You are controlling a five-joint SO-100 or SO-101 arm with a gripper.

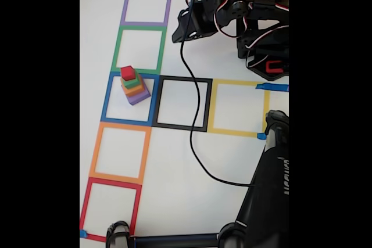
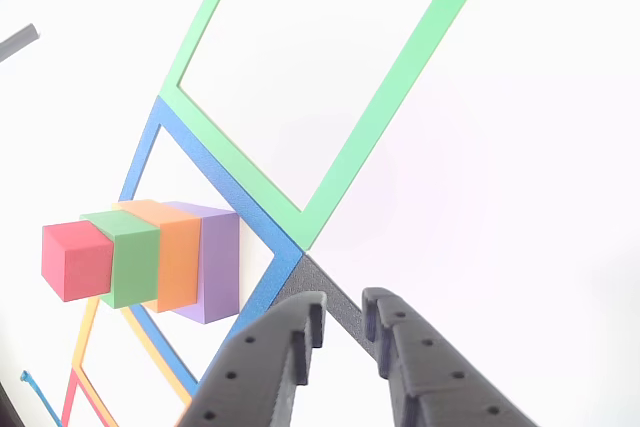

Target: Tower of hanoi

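Note:
A small block tower [image 1: 133,85] stands in the blue taped square [image 1: 107,100], stacked purple, orange, green, with red on top. In the other view the tower [image 2: 150,262] appears lying sideways at the left, red end pointing left. The black arm is folded at the top right of the fixed view, its gripper [image 1: 179,32] beside the green square [image 1: 119,50] and well apart from the tower. In the other view the gripper [image 2: 345,319] hangs above the corner where the blue, green and black tape meet. Its fingertips [image 2: 305,322] stand a narrow gap apart with nothing between them.
Taped squares form a column of purple, green, blue, orange [image 1: 95,155] and red [image 1: 84,207]; black [image 1: 208,105] and yellow [image 1: 214,105] ones lie right of the blue. A black cable [image 1: 192,137] crosses the black square. A black stand [image 1: 270,184] fills the bottom right.

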